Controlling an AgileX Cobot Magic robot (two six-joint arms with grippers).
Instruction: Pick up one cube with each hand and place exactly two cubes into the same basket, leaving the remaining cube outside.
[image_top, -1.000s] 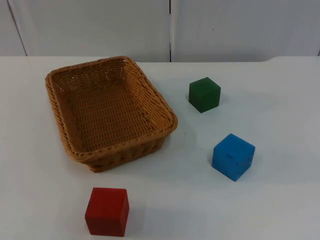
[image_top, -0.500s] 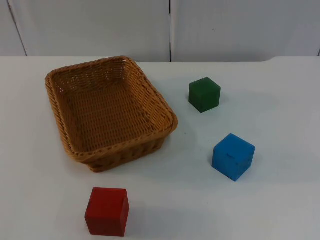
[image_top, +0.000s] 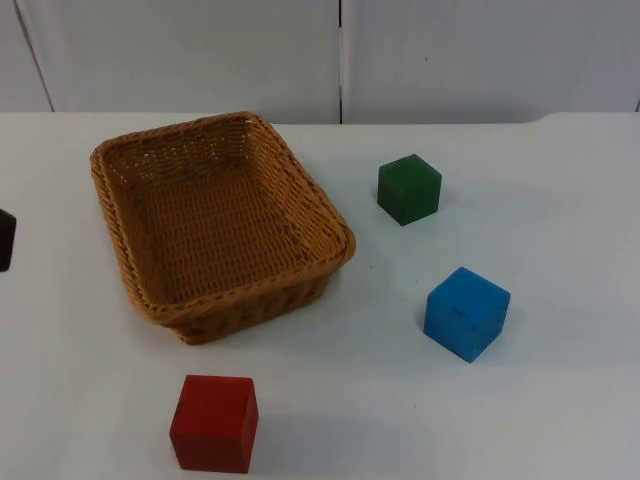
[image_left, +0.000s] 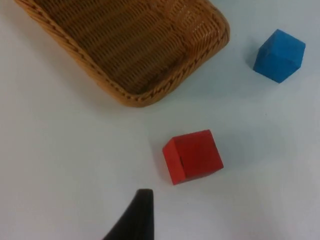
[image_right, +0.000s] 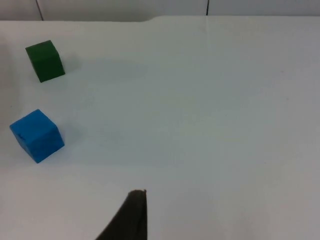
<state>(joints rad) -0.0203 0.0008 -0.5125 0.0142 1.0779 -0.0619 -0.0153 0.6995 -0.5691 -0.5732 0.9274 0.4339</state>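
You see left gripper (image_top: 5, 240) at table (image_top: 560, 400) edge, beside basket (image_top: 130, 290); finger state unclear. Red cube (image_left: 193, 156) just ahead of it, blue cube (image_left: 279, 55) farther.

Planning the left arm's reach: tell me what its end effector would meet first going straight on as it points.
Probably the red cube, just ahead of the left end effector; the basket lies beyond. Depth is unclear.

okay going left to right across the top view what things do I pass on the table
Left pincer at the picture's edge → wicker basket → green cube → blue cube. The red cube sits under the basket's span, so it is left out.
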